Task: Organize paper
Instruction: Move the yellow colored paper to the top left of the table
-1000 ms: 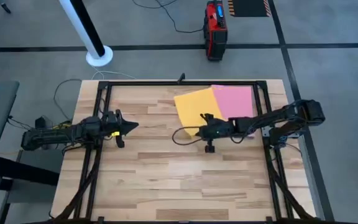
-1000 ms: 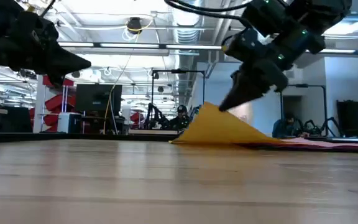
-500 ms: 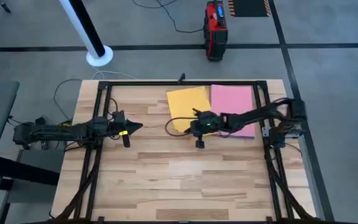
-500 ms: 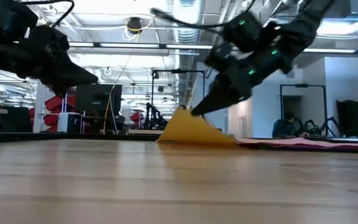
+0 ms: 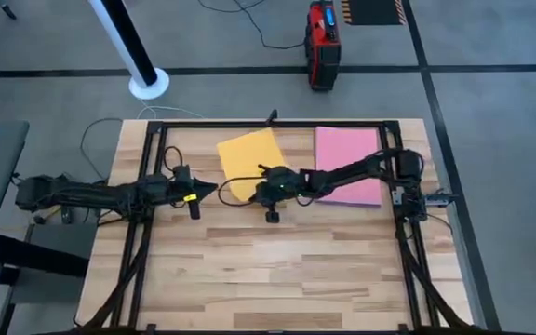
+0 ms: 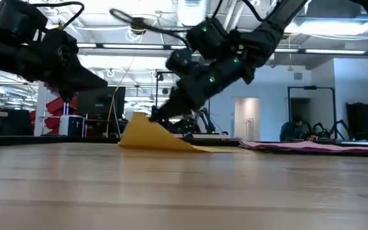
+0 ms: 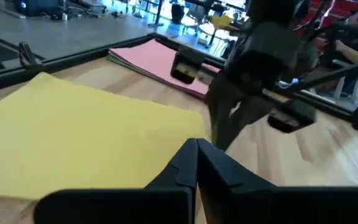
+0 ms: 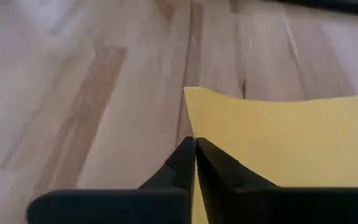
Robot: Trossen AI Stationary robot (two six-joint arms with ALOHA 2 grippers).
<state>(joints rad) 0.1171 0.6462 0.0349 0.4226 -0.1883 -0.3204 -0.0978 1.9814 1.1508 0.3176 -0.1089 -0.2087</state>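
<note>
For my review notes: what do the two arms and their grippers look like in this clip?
Both arms are dark, slender and jointed. The left gripper tapers to pointed black fingers, with a small yellow marking just behind it. The right gripper is the same black build; green lights glow on its wrist, and a thin black cable loops loosely beside it.

Yellow sheet (image 5: 251, 162): near corner hidden under right gripper (image 5: 228, 197) in high view; far edge cut off in right wrist view. Pink stack (image 5: 349, 164): middle covered by right arm; sheets beneath top one too thin to count or colour. Low view: stack seen edge-on only, thin strip, cut off at frame edge. Left wrist view: right gripper blurred, fingertips not discernible. Left gripper (image 5: 210, 189): tips too small in high view. Person behind table in low view: tiny, no detail.
</note>
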